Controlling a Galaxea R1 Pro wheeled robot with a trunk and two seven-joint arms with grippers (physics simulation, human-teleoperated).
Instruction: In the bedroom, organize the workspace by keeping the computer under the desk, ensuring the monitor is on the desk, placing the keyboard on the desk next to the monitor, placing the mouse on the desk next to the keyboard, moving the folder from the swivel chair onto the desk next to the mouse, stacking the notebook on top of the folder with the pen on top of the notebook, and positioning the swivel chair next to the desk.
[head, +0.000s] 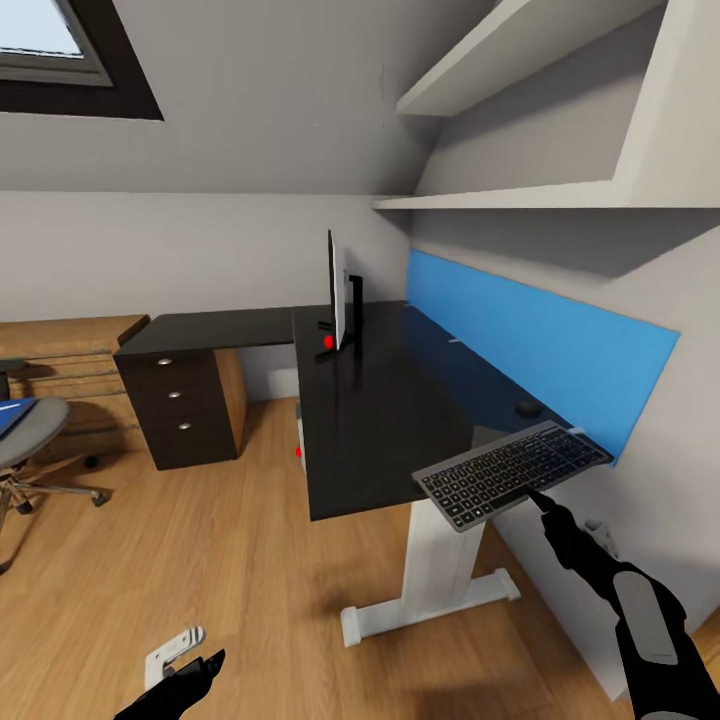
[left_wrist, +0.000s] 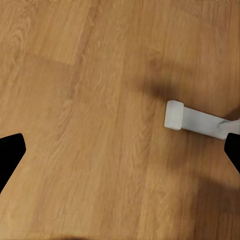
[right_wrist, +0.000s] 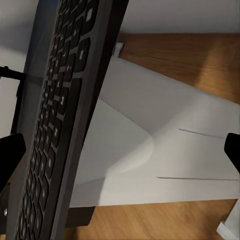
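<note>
The keyboard (head: 515, 470) lies tilted at the near right corner of the black desk (head: 370, 420), jutting past its front edge. My right gripper (head: 540, 500) is open at the keyboard's near edge. In the right wrist view the keyboard (right_wrist: 60, 130) runs between the spread fingertips (right_wrist: 10, 155). The mouse (head: 527, 407) sits behind it by the blue wall panel. The monitor (head: 338, 298) stands edge-on farther back. Under the desk peeks the computer (head: 299, 432). At far left is the swivel chair (head: 30, 440) with the folder (head: 12, 412) on its seat. My left gripper (head: 195, 672) (left_wrist: 122, 147) hangs open over the floor.
The desk's white leg and foot (head: 430, 590) stand on the wood floor right in front of me, and the foot's end (left_wrist: 175, 115) appears in the left wrist view. A dark drawer unit (head: 180, 405) sits under the desk's left wing. Shelves (head: 520, 190) overhang the right wall.
</note>
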